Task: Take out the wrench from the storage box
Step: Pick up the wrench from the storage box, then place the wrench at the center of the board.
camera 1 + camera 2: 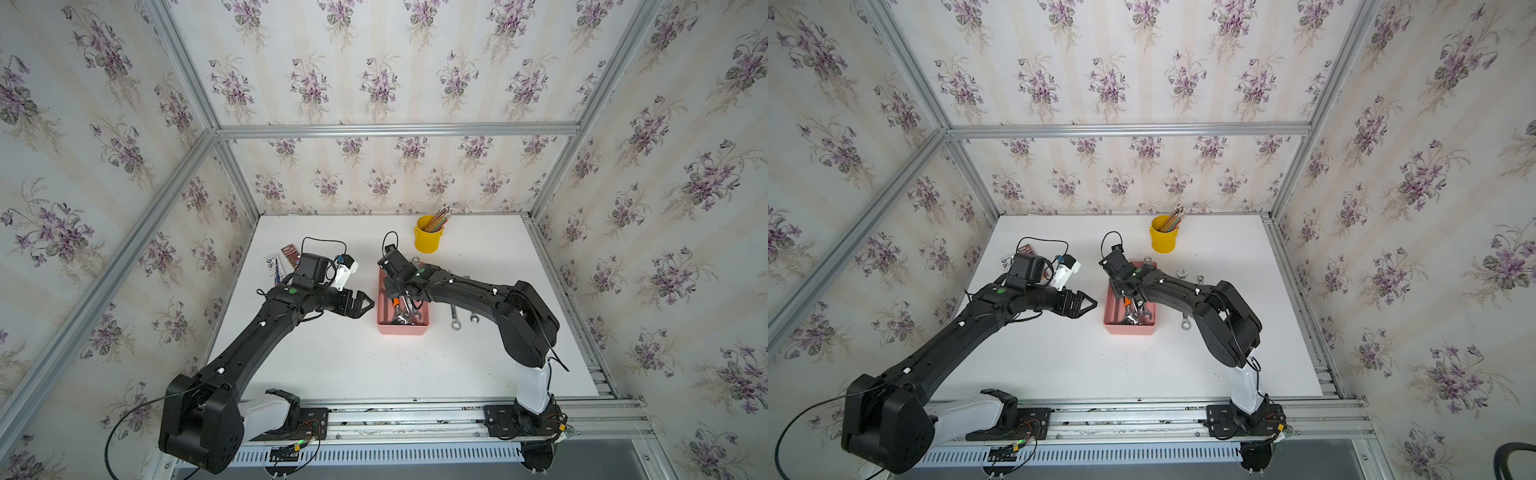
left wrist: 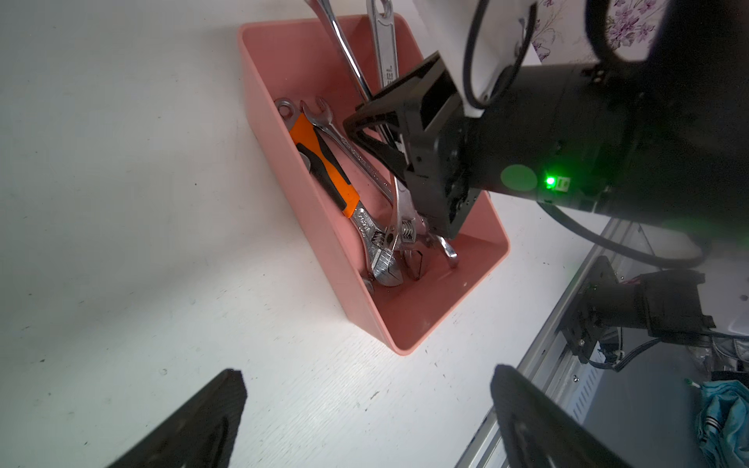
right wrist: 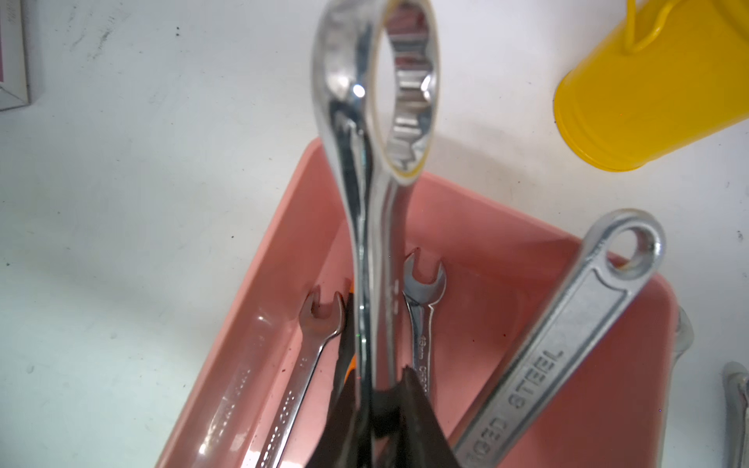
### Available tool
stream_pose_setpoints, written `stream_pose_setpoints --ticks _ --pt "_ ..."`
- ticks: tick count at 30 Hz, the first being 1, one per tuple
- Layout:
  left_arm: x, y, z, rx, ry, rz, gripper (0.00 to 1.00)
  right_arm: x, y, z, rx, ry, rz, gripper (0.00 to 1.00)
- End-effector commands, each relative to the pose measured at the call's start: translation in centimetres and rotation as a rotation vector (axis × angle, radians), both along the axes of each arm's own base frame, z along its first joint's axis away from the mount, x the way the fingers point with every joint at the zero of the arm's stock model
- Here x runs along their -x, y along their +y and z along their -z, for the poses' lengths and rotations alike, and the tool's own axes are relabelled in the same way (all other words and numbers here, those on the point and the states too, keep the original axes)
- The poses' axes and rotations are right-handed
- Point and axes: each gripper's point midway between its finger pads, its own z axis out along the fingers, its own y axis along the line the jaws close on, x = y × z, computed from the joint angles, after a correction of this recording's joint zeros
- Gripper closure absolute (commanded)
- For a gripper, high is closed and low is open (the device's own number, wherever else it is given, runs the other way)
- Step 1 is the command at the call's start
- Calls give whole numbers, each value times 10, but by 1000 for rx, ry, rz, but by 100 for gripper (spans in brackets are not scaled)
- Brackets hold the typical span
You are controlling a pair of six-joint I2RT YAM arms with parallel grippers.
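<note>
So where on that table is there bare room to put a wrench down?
Widest bare patch: between the storage box and the front rail. Also the back corner past the yellow cup. Crowded: loose wrenches beside the box.

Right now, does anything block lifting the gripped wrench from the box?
Nothing visible above. The right jaws grip the ring-end wrench; the forged-steel wrench leans beside it, apart, on the storage box rim. The gripped one's lower end might snag other wrenches.
</note>
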Motion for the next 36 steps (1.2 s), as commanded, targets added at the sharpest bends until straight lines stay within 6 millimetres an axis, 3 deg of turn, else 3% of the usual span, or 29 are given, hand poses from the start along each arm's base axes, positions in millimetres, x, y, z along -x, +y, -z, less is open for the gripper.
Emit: stream_pose_setpoints --ticks 1,9,15,20,22,28,36 --pt "-2 -2 -3 12 -23 15 1 1 1 -10 -50 -8 23 93" --pt "-4 -3 -4 19 -25 17 1 2 0 -23 -80 -16 36 98" --pt "-4 -4 -9 32 -32 14 1 1 -1 -62 -136 -43 43 99" --pt "-7 -10 -20 88 -42 4 1 1 -20 -97 -186 -48 52 100" --pt "-10 -13 -25 113 -45 -1 1 4 -34 -101 -193 -28 57 100" --pt "-16 -21 -35 173 -53 -11 1 14 -108 -96 -186 26 96 100" --pt "-26 -37 -37 185 -44 16 1 14 -214 -55 -130 111 193 100"
